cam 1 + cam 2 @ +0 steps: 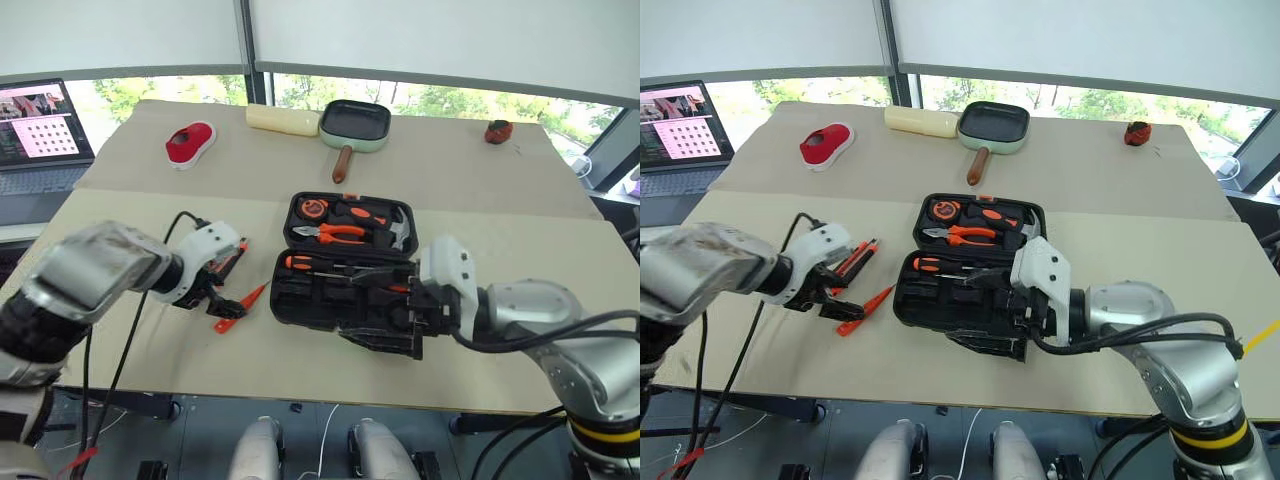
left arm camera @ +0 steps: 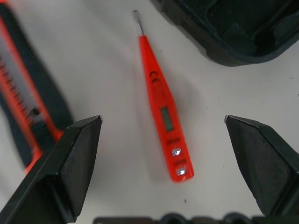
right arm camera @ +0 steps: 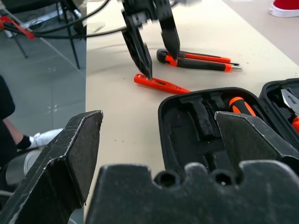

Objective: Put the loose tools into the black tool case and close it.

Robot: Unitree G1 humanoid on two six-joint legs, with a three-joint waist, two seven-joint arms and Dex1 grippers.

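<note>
The black tool case [image 1: 300, 300] lies open in the middle of the table. A screwdriver [image 1: 303, 263] with an orange-black handle rests in its near half. Pliers [image 1: 340, 233] and a hammer [image 1: 400, 232] sit in the far half. Left of the case, the slim orange tester pen [image 2: 163, 112] lies on the table. My left gripper [image 1: 222, 300] hangs open just above it, one finger on each side. The orange-black utility knife [image 3: 196, 60] lies just beyond the pen, partly hidden by that gripper. My right gripper [image 1: 372, 308] stands open and empty over the case's near half.
A black square pan [image 1: 355, 125] with a wooden handle, a cream block [image 1: 283, 120], a red-and-white object [image 1: 190, 142] and a small red thing [image 1: 498, 130] lie at the back. A laptop [image 1: 40, 135] stands far left. The table's front edge runs just below the case.
</note>
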